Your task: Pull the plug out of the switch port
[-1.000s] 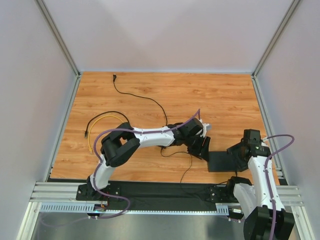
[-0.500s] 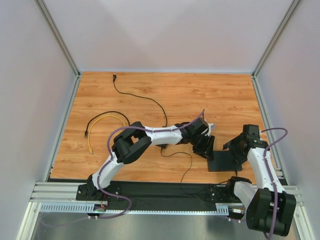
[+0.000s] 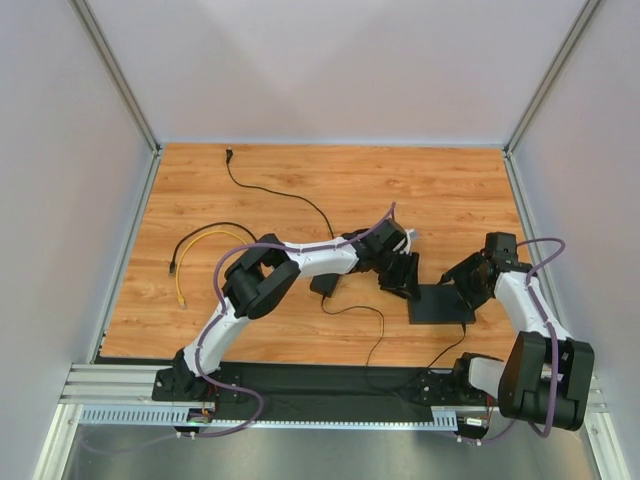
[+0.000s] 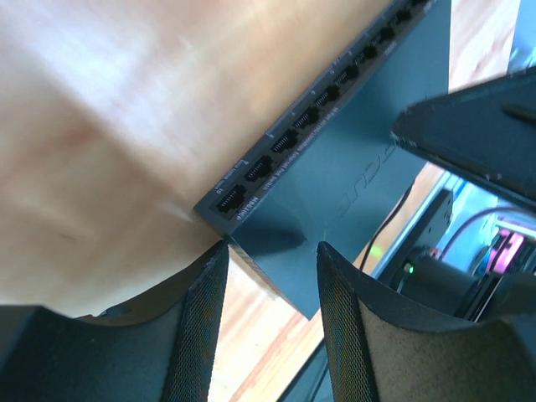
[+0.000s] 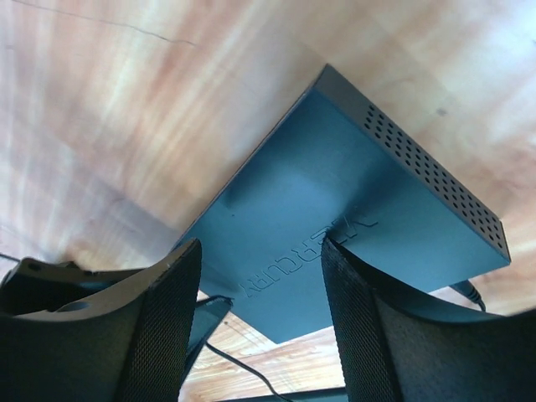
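Observation:
The switch (image 3: 440, 303) is a flat matte-black slab on the wooden table, between my two grippers. In the left wrist view the switch (image 4: 352, 159) shows a row of ports along one edge, and those in view look empty. My left gripper (image 4: 268, 285) is open, with its fingers (image 4: 197, 335) at the switch's near corner. In the right wrist view the switch (image 5: 335, 226) shows an embossed logo and a vented side. My right gripper (image 5: 264, 276) is open just above its top. A dark cable end (image 5: 467, 293) leaves the switch's near right corner. No plug shows clearly.
A small black adapter brick (image 3: 322, 285) with thin black cables lies left of the left gripper (image 3: 405, 280). A yellow cable (image 3: 200, 245) and a black cable (image 3: 270, 190) lie on the left and back of the table. The right gripper (image 3: 465, 290) is near the right wall.
The switch has shifted up and to the left and turned a little. My right gripper has moved forward and left over it. My left gripper has moved toward the back of the table, and the adapter brick now shows.

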Motion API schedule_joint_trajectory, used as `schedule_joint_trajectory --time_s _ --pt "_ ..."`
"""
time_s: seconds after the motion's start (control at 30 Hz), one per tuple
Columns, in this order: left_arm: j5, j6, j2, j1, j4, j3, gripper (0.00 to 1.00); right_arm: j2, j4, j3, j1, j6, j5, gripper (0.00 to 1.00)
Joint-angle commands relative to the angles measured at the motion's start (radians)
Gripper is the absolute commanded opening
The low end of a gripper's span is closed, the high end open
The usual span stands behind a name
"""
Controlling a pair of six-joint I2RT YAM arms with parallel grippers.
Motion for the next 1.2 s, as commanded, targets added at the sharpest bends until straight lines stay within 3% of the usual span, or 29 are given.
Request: schedule_joint_trajectory --time_s 0.0,0.23,0.57,0.83,1.17 --pt "-0.015 -0.001 0.038 0.024 -0.001 0.055 0.54 0.092 0.135 -0.049 0.014 -0.006 -0.031 0.61" --pt "-0.023 0.013 0.026 0.047 -0.042 0.077 0.54 0.123 0.150 -0.015 0.015 -0.056 -0.071 0.61" --pt "-0.083 0.073 -0.181 0.041 -0.048 -0.090 0.56 -0.092 -0.083 0.114 -0.021 -0.139 0.078 0.64" --pt "-0.033 0.018 -0.335 -0.007 0.085 -0.304 0.57 -0.284 -0.209 0.051 -0.232 -0.124 0.057 0.63" --pt "0.009 -0.008 -0.289 -0.052 0.108 -0.315 0.57 -0.252 -0.246 0.132 -0.273 -0.101 0.127 0.61"
